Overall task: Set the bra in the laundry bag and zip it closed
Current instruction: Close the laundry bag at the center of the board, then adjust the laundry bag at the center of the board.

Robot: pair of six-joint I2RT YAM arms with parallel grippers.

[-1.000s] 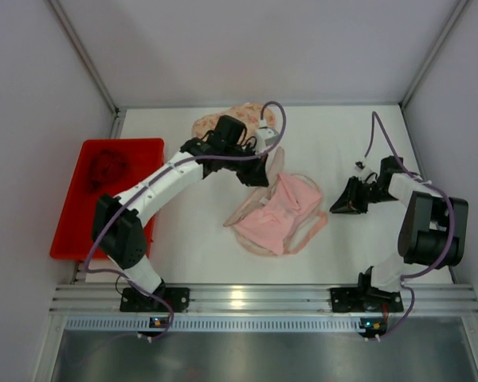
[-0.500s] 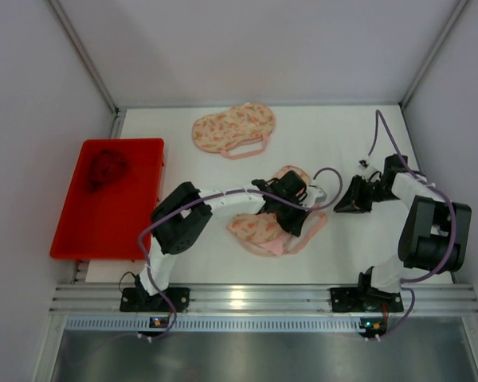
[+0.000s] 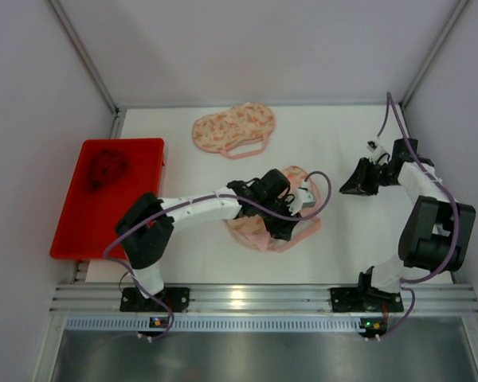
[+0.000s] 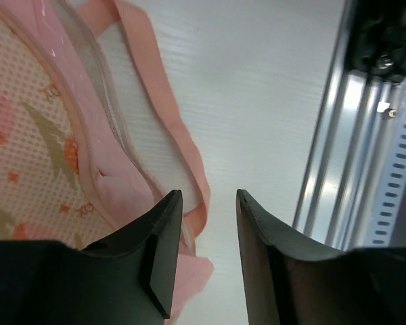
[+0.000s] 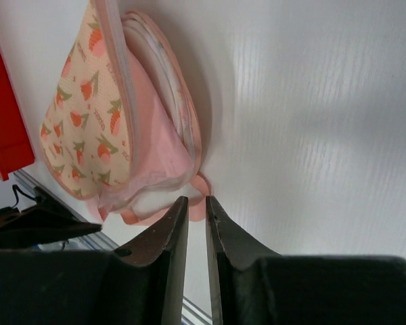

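Your laundry bag (image 3: pixel 251 229) lies mid-counter toward the near edge, long axis roughly far-to-near, right under the left pincer (image 4: pixel 208 203), whose jaws are apart and empty. The bra (image 5: pixel 159 159) looks tucked inside. The right pincer (image 5: pixel 194 203), barely parted and empty, sits well off by the right edge. A second ago the bag gaped pink and the left jaws were shut.
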